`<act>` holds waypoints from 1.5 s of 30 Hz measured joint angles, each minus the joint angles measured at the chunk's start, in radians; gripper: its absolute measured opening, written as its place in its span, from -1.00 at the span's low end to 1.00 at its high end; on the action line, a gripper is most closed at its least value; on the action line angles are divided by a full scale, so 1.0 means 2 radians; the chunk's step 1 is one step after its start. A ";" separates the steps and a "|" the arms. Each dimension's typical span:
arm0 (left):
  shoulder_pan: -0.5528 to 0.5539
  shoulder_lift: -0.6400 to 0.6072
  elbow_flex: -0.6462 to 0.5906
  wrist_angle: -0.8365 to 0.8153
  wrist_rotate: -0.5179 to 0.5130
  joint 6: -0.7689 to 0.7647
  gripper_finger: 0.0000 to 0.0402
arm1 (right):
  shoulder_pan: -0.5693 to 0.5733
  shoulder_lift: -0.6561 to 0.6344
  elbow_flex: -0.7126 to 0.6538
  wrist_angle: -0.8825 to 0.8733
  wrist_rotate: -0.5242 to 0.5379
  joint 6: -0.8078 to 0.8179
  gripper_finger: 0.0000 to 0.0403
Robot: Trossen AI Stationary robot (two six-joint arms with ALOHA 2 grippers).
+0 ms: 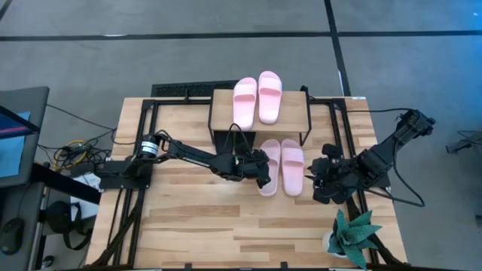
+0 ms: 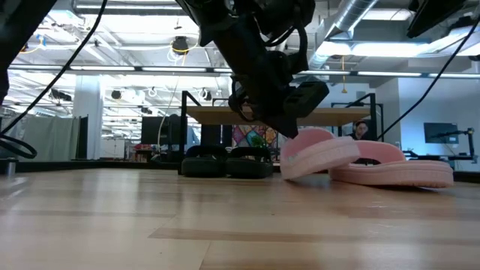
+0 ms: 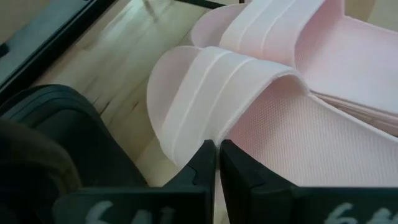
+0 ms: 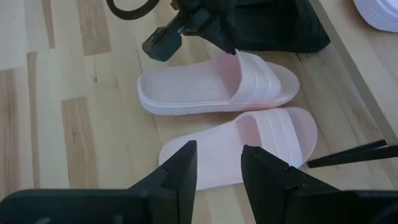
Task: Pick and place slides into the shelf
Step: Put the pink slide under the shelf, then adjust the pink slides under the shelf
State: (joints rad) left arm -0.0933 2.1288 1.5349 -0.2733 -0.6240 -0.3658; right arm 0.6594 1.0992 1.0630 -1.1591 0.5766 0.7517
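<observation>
While my left claw (image 1: 263, 175) is clamped on the edge of one pink slide (image 1: 269, 167), tilting it off the surface (image 1: 226, 226) before the shelf (image 1: 222, 113), my right claw (image 1: 320, 184) waits apart beside the neighbouring slide (image 1: 293, 167).

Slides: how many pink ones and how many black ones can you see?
Pink slides: 4, two on the shelf at and, two on the table at and.
Black slides: 2, under the shelf, at and.
Total: 6 slides.
</observation>
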 joint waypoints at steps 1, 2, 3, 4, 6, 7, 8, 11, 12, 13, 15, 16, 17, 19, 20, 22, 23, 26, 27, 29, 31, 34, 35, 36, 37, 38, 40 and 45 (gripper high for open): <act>0.000 0.000 0.000 0.000 0.002 -0.001 -0.99 | 0.000 0.000 0.000 0.000 0.000 0.000 -0.44; 0.001 0.000 0.000 0.001 0.007 -0.001 -0.98 | 0.000 0.000 0.000 0.000 0.000 0.000 -0.44; 0.001 0.000 0.000 0.001 0.010 -0.001 -0.96 | 0.000 0.000 0.000 0.000 0.000 0.000 -0.44; 0.001 0.000 0.000 0.002 0.014 -0.001 -0.93 | 0.000 0.000 0.000 0.000 0.000 0.000 -0.44; 0.001 0.000 0.000 0.002 0.019 -0.004 -0.85 | 0.000 0.000 0.000 0.000 0.000 0.000 -0.44; 0.001 0.000 0.000 0.002 0.020 -0.007 -0.81 | 0.000 0.000 0.000 0.000 0.000 0.000 -0.44; 0.001 0.000 0.000 0.002 0.020 -0.009 -0.76 | 0.000 0.000 0.000 0.000 0.000 0.000 -0.44; 0.001 0.000 0.000 0.003 0.020 -0.011 -0.66 | 0.000 0.000 0.000 0.000 0.000 0.000 -0.44; 0.001 0.000 0.000 0.003 0.020 -0.011 -0.63 | 0.000 0.000 0.000 -0.001 0.000 0.000 -0.44; 0.001 0.000 0.000 0.003 0.020 -0.012 -0.60 | 0.000 0.000 0.000 -0.003 0.000 0.000 -0.44; 0.001 0.000 0.000 0.003 0.024 -0.012 -0.56 | 0.000 0.000 0.000 -0.011 -0.001 0.000 -0.44; 0.001 0.000 0.000 0.004 0.030 -0.012 -0.55 | 0.000 0.000 0.000 -0.015 -0.001 0.000 -0.44; 0.001 0.000 0.000 0.008 0.037 -0.012 -0.53 | 0.000 0.000 -0.001 -0.021 -0.002 0.000 -0.44; 0.000 0.000 0.002 0.019 0.052 -0.010 -0.50 | 0.001 -0.001 -0.002 -0.042 -0.003 -0.001 -0.44; -0.001 0.000 0.008 0.020 0.062 -0.001 -0.49 | 0.001 -0.004 -0.002 -0.046 -0.006 -0.001 -0.44; -0.005 0.000 0.025 0.023 0.080 0.024 -0.48 | 0.000 -0.016 -0.002 -0.046 -0.018 -0.009 -0.44; -0.007 0.000 0.034 0.025 0.088 0.039 -0.48 | 0.000 -0.024 -0.002 -0.042 -0.026 -0.015 -0.44; -0.012 0.000 0.060 0.023 0.125 0.091 -0.48 | 0.000 -0.048 -0.002 -0.040 -0.042 -0.022 -0.44; -0.014 0.000 0.069 0.022 0.147 0.109 -0.48 | 0.000 -0.056 -0.002 -0.042 -0.048 -0.023 -0.44; -0.017 0.000 0.087 0.023 0.202 0.143 -0.48 | 0.000 -0.070 -0.003 -0.045 -0.061 -0.027 -0.44; -0.021 0.000 0.099 0.015 0.247 0.163 -0.48 | 0.000 -0.084 -0.013 -0.040 -0.078 -0.027 -0.44; -0.027 0.000 0.103 -0.004 0.281 0.173 -0.48 | -0.002 -0.105 -0.053 -0.015 -0.112 -0.027 -0.44; -0.028 0.000 0.103 -0.012 0.293 0.175 -0.48 | -0.003 -0.109 -0.070 -0.002 -0.124 -0.026 -0.44; -0.029 0.000 0.103 -0.020 0.306 0.178 -0.48 | -0.005 -0.113 -0.089 0.014 -0.133 -0.024 -0.44; -0.030 0.000 0.103 -0.028 0.321 0.181 -0.48 | -0.007 -0.118 -0.107 0.032 -0.138 -0.025 -0.44; -0.032 0.000 0.103 -0.037 0.334 0.182 -0.48 | -0.007 -0.122 -0.123 0.051 -0.142 -0.026 -0.44; -0.036 0.000 0.096 -0.040 0.348 0.183 -0.48 | -0.008 -0.131 -0.154 0.089 -0.143 -0.031 -0.44; -0.044 0.000 0.089 -0.049 0.354 0.181 -0.48 | -0.023 -0.146 -0.217 0.150 -0.151 -0.049 -0.44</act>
State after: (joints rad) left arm -0.1817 2.1282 1.7131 -0.3707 0.0836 -0.0040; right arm 0.6143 0.8062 0.6289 -0.8599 0.2753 0.6535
